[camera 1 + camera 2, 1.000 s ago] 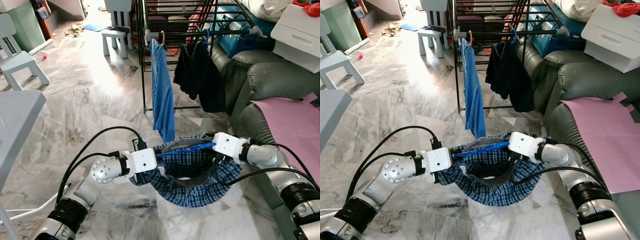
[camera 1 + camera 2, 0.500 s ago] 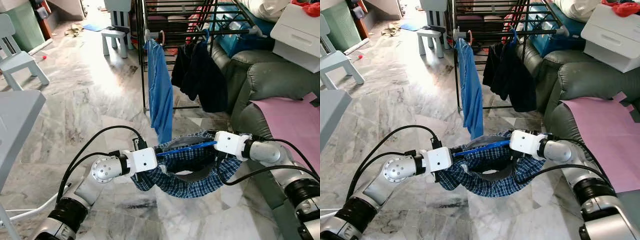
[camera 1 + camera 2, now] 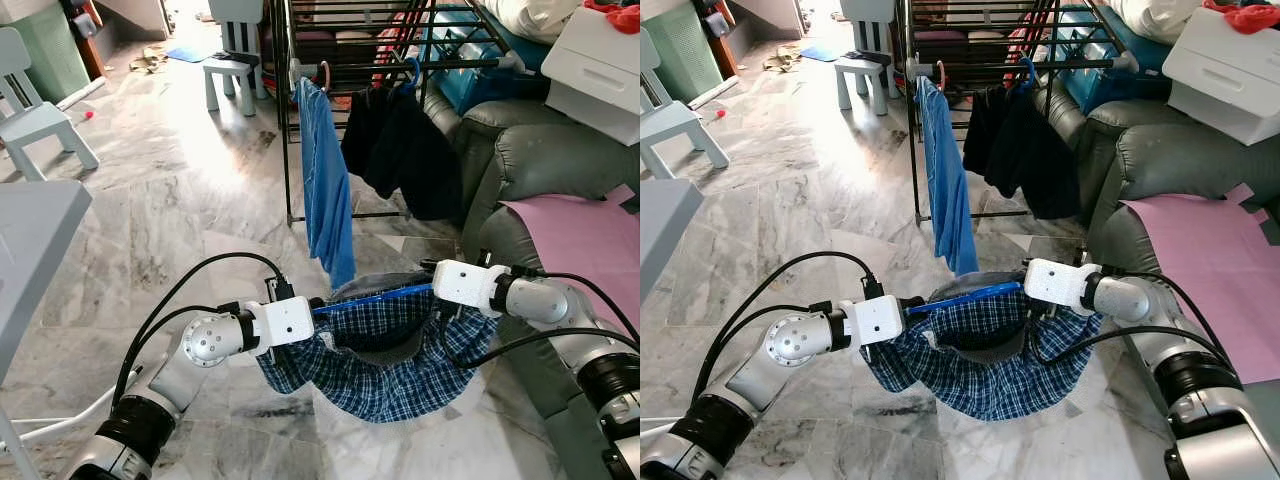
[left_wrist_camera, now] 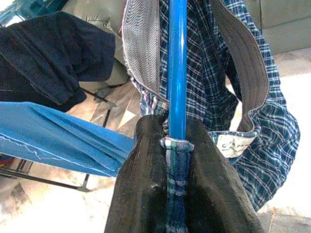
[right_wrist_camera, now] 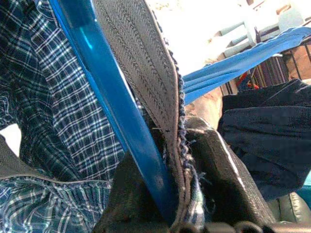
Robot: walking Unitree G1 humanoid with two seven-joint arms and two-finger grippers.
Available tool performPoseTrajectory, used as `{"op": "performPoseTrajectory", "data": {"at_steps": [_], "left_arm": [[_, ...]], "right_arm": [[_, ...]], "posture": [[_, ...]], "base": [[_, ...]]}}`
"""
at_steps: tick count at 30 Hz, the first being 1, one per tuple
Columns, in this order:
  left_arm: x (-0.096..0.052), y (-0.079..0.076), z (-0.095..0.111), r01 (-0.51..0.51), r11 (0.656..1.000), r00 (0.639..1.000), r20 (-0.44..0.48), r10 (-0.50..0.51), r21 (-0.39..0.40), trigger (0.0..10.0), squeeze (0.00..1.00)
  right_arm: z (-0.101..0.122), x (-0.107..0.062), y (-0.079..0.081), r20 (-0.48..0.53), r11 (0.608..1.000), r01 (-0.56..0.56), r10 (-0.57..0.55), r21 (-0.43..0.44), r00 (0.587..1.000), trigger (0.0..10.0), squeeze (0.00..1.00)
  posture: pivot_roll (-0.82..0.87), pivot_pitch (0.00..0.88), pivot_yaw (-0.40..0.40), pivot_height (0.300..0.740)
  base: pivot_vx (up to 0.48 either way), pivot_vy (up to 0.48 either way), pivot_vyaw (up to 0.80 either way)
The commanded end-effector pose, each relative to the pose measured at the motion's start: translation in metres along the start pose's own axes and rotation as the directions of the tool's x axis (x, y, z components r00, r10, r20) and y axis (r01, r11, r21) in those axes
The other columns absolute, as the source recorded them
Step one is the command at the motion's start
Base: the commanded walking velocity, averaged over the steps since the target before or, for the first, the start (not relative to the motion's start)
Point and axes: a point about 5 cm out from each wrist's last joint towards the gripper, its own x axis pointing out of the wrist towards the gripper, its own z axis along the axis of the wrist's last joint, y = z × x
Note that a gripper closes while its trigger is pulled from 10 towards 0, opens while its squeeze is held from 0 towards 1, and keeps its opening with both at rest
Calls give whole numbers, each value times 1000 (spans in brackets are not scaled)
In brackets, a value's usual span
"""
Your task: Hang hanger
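The left gripper (image 4: 176,145) and right gripper (image 5: 167,194) each clamp an end of the blue hanger (image 3: 372,297), plaid shorts (image 3: 385,360) draped below. It hangs above the floor, short of the drying rack (image 3: 330,45); hooking it on likely comes next.

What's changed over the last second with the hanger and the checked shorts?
The right gripper has edged rightward, toward the sofa; the checked shorts swung up, then sagged again. Both grippers, the left gripper included, stay shut on the blue hanger, level between them. The drying rack clothes have swayed a little.
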Motion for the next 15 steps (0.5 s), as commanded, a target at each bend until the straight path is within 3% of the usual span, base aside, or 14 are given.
{"op": "performPoseTrajectory", "data": {"at_steps": [1, 15], "left_arm": [[1, 4, 4, 3, 1000, 1000, 8, -4, 27, 10000, 0], [2, 4, 2, -10, 999, 1000, 2, 9, 32, 10000, 0]], "right_arm": [[-1, -1, -3, -4, 1000, 11, -11, -2, 1000, 0, 0], [4, 6, 4, 34, 999, 11, -12, 48, 999, 0, 0]], "posture": [[46, 69, -10, 740], [47, 64, -18, 740]], "base": [[0, 0, 0], [0, 0, 0]]}}
